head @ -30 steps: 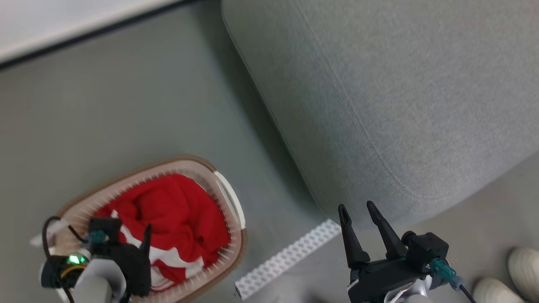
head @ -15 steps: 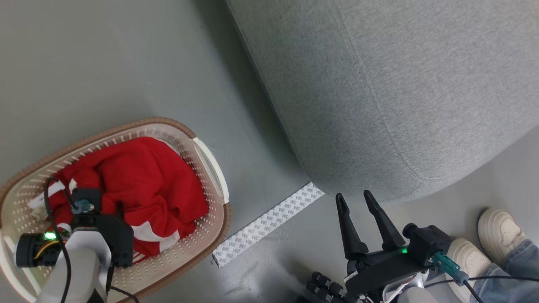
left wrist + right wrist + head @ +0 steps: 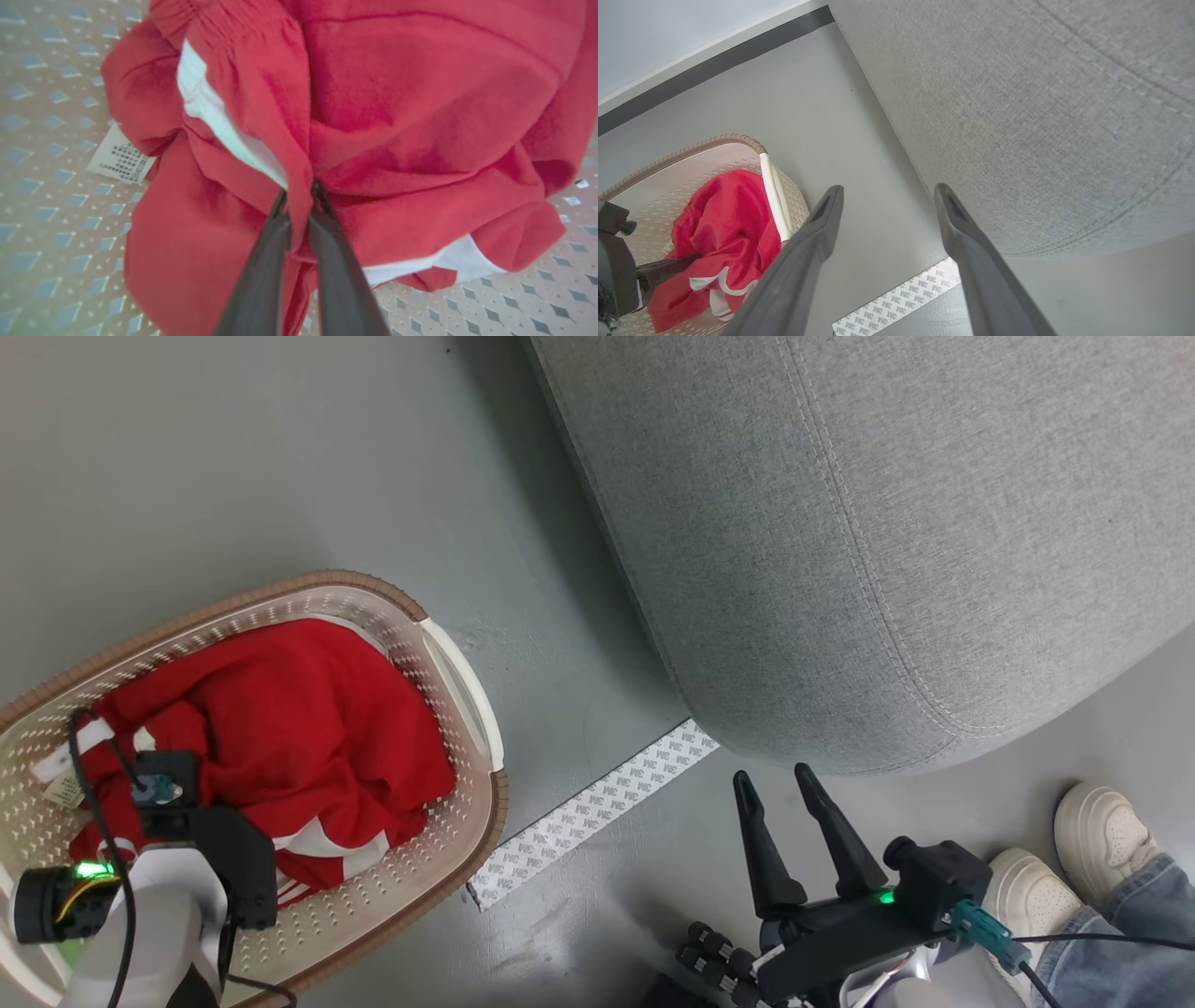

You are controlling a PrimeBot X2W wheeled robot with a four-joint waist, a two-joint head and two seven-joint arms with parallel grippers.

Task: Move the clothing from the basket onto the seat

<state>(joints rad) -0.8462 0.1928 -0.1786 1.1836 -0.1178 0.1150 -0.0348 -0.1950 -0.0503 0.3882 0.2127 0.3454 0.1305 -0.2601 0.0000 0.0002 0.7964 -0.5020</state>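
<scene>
The left gripper (image 3: 299,189) is down inside the basket (image 3: 280,593), its jaws all but closed and pinching a fold of the clothing (image 3: 299,709). The whole red heap, white panels showing, lies in the basket. A small white label (image 3: 120,161) pokes out over the basket's perforated bottom. The right gripper (image 3: 775,779) hangs well off to the basket's side, jaws spread, gripping nothing. A strip of printed white tape (image 3: 597,803) lies just beside the basket on the grey floor (image 3: 233,476). The seat (image 3: 887,523) stands beyond the tape, apart from the basket. A person's pale shoes (image 3: 1102,831) are farther off.
</scene>
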